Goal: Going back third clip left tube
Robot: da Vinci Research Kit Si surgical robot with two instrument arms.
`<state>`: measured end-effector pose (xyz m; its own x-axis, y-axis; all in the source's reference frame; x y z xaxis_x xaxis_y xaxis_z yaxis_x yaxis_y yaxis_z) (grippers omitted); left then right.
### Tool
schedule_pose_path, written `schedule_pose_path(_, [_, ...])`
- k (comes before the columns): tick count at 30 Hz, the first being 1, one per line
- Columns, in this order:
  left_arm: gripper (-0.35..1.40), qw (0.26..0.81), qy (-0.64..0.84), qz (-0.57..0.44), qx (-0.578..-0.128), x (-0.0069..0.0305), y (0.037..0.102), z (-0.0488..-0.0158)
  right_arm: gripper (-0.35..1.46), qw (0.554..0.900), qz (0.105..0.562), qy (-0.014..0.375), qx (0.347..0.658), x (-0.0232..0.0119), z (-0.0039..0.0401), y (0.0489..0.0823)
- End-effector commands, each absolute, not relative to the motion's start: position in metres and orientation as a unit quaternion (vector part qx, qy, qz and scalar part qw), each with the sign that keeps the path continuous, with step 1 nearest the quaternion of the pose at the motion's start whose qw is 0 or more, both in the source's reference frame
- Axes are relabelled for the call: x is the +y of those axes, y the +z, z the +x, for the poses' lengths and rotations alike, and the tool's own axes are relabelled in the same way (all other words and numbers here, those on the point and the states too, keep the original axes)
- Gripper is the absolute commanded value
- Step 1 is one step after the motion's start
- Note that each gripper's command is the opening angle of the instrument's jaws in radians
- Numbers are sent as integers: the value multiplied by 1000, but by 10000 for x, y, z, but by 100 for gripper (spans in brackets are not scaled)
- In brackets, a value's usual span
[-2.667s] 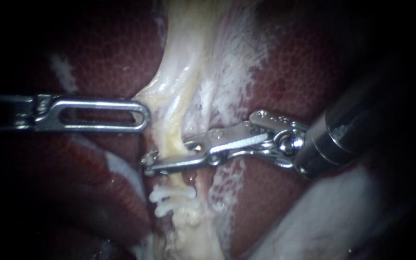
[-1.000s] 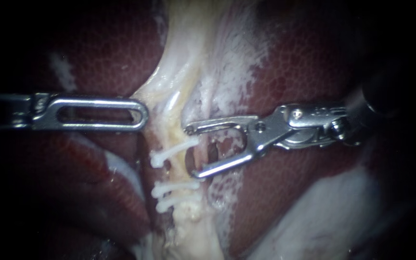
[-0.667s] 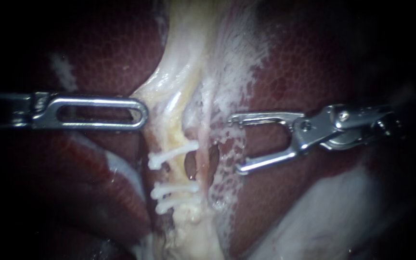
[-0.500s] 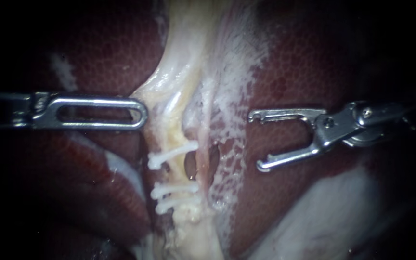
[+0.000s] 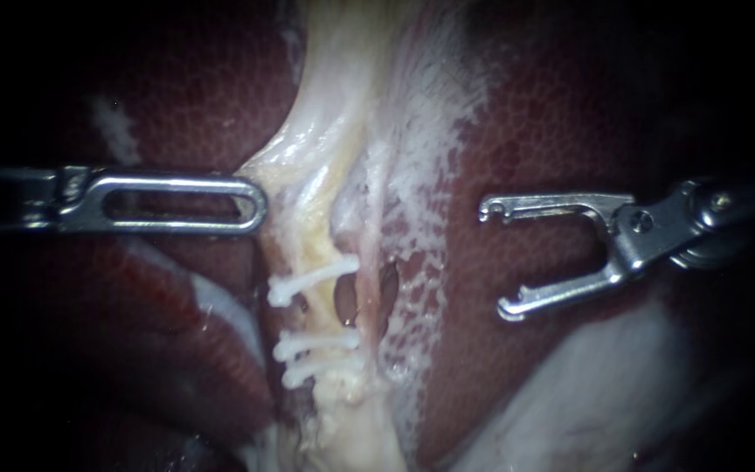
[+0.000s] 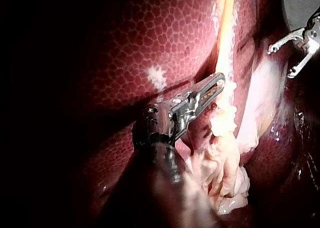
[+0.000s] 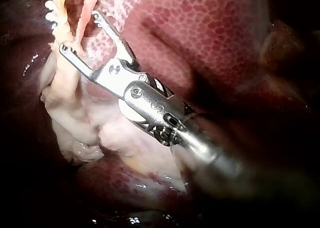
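The pale left tube (image 5: pixel 308 245) runs down the middle of the endoscope view and carries three white clips: one higher (image 5: pixel 312 278) and two close together below it (image 5: pixel 316 343). My right instrument (image 5: pixel 495 260) stands to the right of the tubes over the liver, its hooked jaws wide open and empty. The right wrist view shows the same open jaws (image 7: pixel 79 31) just short of the clips (image 7: pixel 50 10). My left instrument (image 5: pixel 259 205) lies level from the left, its slotted jaws closed on the edge of the pale tissue (image 5: pixel 286 188) beside the tube, as also in the left wrist view (image 6: pixel 220 80).
Dark red mottled liver (image 5: pixel 552 114) lies on both sides. A thinner pinkish tube (image 5: pixel 369 236) runs right of the clipped one, with small dark holes (image 5: pixel 386 284) in the tissue between. White filmy tissue (image 5: pixel 622 376) sits lower right.
My right instrument's jaws, earlier closed across the left tube, have opened, leaving a third white clip there, and have drawn back to the right. The left instrument has stayed put.
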<state>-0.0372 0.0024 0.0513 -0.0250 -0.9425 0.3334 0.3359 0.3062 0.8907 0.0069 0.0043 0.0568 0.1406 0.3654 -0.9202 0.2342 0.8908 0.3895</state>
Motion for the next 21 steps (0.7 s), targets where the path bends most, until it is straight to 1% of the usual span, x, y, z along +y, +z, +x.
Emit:
schedule_pose_path(1, [-35,630,-507,300,-506,24,513,-372,60,719,229,46,654,43,68,568])
schedule_pose_path(10, [-35,631,-507,298,-506,26,522,-378,60,720,231,45,653,45,65,562])
schedule_pose_path(21, [-35,638,-508,289,-502,22,560,-408,60,719,232,45,653,45,64,562])
